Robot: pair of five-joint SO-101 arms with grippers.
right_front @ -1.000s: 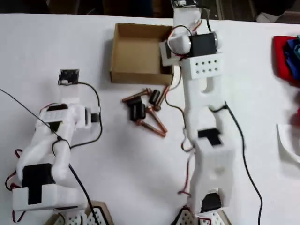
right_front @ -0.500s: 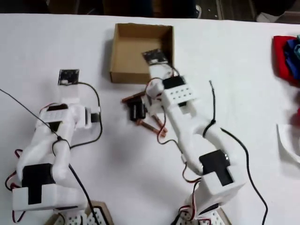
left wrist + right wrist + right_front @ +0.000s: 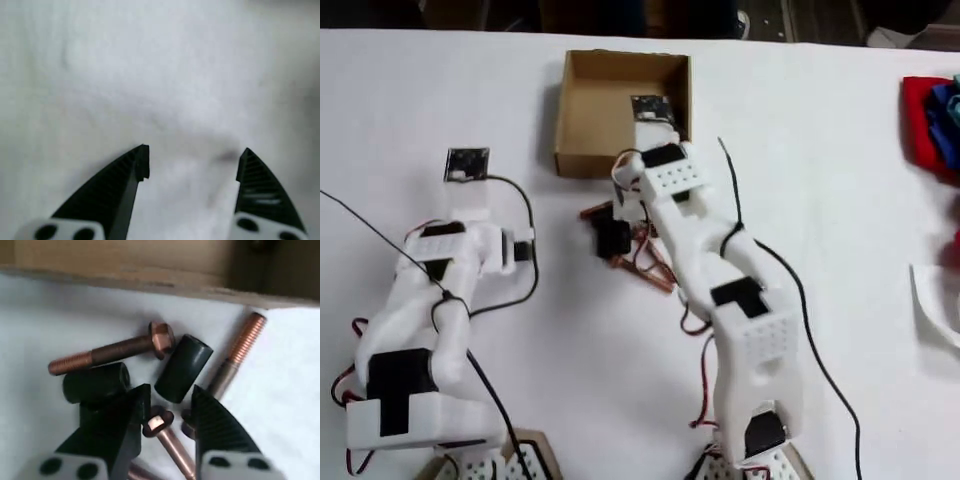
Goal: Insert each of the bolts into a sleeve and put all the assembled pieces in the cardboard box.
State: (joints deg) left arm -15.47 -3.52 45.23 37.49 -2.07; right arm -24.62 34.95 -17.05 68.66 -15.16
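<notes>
Hovering over the pile just near of the cardboard box (image 3: pixel 620 62), the right gripper (image 3: pixel 170 395) stood partly open, black ribbed fingers (image 3: pixel 215 425) flanking a threaded copper bolt (image 3: pixel 159 423) at its hex head, beside a smooth black cylindrical sleeve (image 3: pixel 182 367). The left gripper (image 3: pixel 194 155) gaped wide above the white table (image 3: pixel 150 60).

Light falls bright and even from above on the white table (image 3: pixel 840 150), which glares almost blank toward its far side; beyond the far edge the room is dark. My arms throw soft, pale shadows on the table close beside them. Under my left pincer (image 3: pixel 195 150) the table is a duller grey, with a faint smudge of shadow by one finger. Around my right pincer (image 3: pixel 171 388) the copper bolts (image 3: pixel 107 352) catch small highlights, the black sleeves (image 3: pixel 182 369) show a dim sheen, and one inside corner of the cardboard box (image 3: pixel 120 260) sits in deep shade.
</notes>
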